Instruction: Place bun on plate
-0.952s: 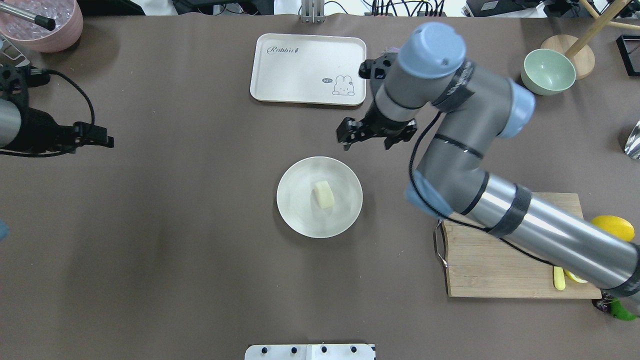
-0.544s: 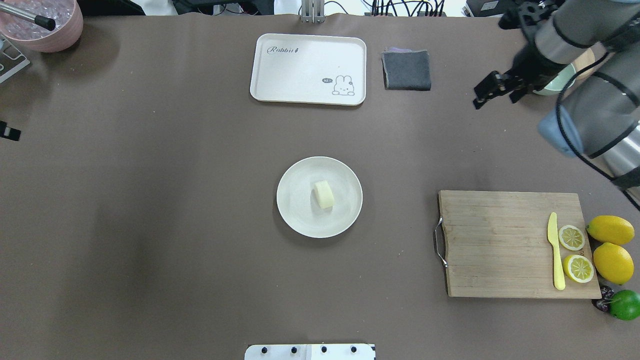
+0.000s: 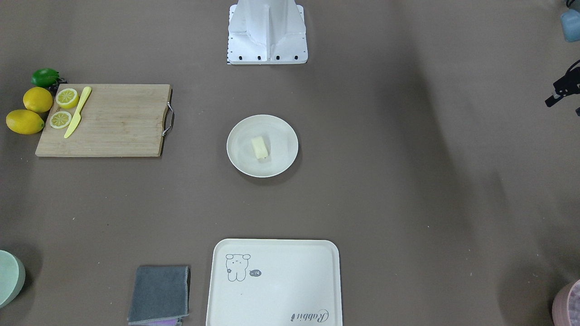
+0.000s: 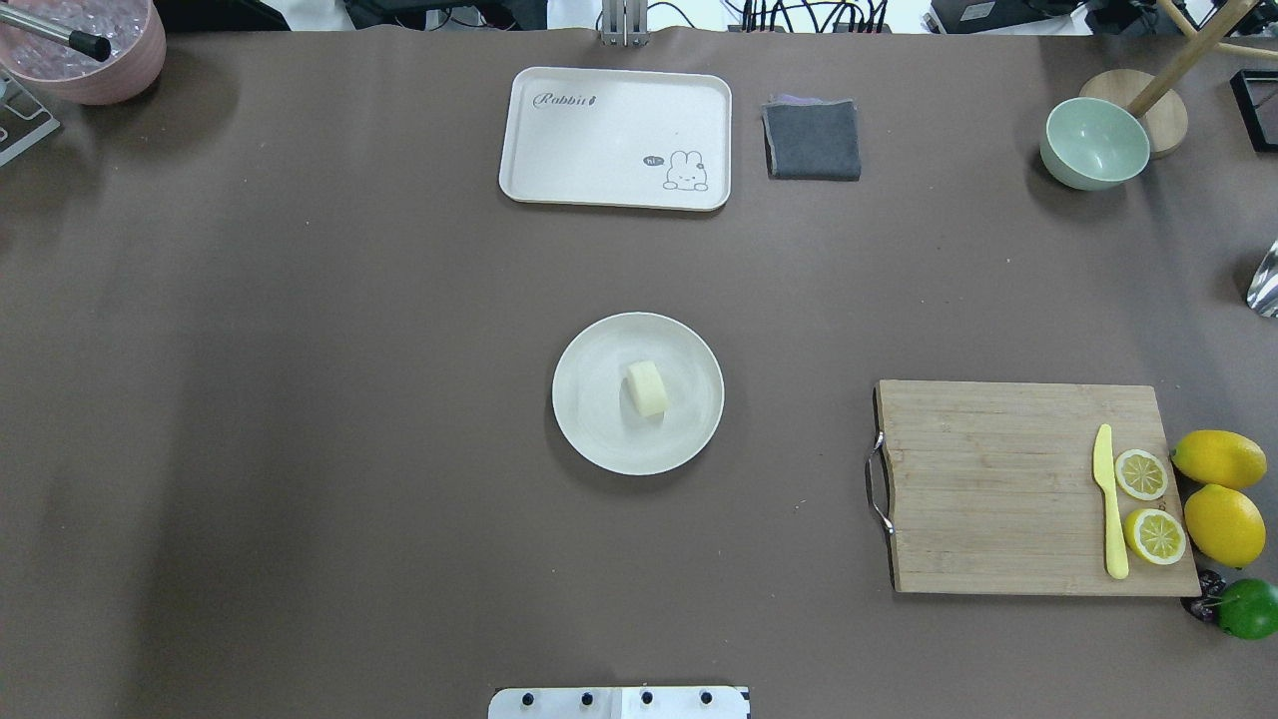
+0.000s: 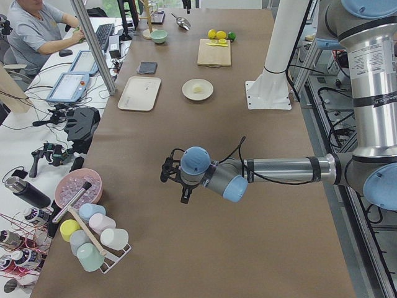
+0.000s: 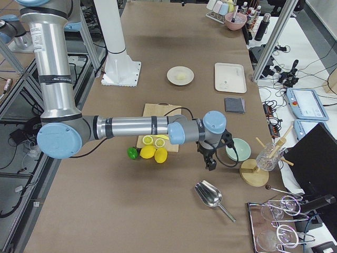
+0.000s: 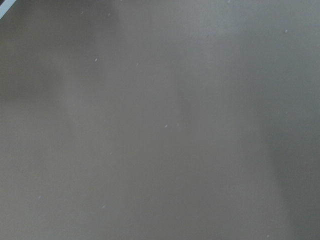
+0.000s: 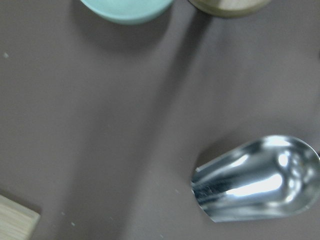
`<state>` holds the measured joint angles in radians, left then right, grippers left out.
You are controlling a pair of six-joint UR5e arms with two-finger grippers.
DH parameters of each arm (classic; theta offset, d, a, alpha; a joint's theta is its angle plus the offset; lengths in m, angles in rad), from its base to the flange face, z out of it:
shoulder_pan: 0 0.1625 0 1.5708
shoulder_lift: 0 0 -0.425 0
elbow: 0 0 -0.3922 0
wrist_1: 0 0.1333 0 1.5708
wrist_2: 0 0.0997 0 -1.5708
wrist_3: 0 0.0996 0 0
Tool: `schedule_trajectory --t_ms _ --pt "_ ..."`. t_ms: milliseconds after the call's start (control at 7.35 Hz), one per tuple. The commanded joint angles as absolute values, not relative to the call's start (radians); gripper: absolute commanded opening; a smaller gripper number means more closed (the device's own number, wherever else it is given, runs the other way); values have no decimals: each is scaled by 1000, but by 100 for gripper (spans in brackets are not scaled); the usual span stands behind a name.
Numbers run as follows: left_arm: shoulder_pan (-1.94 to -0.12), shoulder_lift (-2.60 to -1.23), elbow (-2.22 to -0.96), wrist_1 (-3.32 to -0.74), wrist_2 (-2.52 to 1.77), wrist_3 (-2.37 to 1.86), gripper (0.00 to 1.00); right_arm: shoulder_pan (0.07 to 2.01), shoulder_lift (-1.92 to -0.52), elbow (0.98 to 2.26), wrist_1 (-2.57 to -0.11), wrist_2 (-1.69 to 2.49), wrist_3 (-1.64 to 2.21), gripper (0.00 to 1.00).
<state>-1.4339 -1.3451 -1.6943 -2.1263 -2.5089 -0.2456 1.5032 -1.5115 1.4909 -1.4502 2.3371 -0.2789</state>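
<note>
Robot base (image 4: 619, 702): sitting at the near edge of the brown table (image 4: 300, 399), in line with the plate.
Left gripper (image 5: 170, 180): hanging over bare brown cover towards the table's end on the robot's left, well apart from the plate; its wrist camera is showing nothing but cover; only an edge of it is showing in the front-facing view, and the fingers are wide apart.
Plate (image 4: 599, 439): sitting in the middle of the table, with open cover all round it.
Bun (image 4: 647, 387): lying on its side inside the plate, about at its centre, with neither gripper touching it.
Cutting board (image 4: 998, 489): lying on the robot's right of the plate, well apart from it; a yellow knife (image 4: 1106, 499) and two lemon halves (image 4: 1141, 474) are resting on its outer end.
Whole lemons (image 4: 1218, 458): two are lying just beside the board's outer edge, with a lime (image 4: 1248, 608) nearer the robot.
Metal scoop (image 8: 260, 180): lying on the cover, under the right wrist camera.
Right gripper (image 6: 209, 158): hanging above the cover between the lemons and the green bowl (image 4: 1094, 143); only the side view is showing it, and the fingers are wide apart.
Far row: a cream tray (image 4: 609, 140) is lying straight beyond the plate; a grey cloth (image 4: 813, 140) is lying just beside it; the green bowl is sitting further right; a pink bowl (image 4: 120, 80) is sitting at the far left corner.
</note>
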Motion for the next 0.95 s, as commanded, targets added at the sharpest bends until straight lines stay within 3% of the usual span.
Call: schedule_trajectory --t_ms 0,272,544,816 --pt "-1443 -1331 -1694 -2125 -2487 -238 97 1613 -1607 1465 -1440 2330 -406 99" --pt "-1434 -1348 -1701 -2088 -2382 -248 97 1655 -1638 1473 -1440 2332 -414 99" --pt "-1428 -1414 -1796 -1824 -2379 -247 97 1680 -1667 1477 -1440 2318 -442 100" --pt "-1401 -1463 -1795 -1715 -2376 -226 97 1681 -1678 1479 -1439 2303 -463 100"
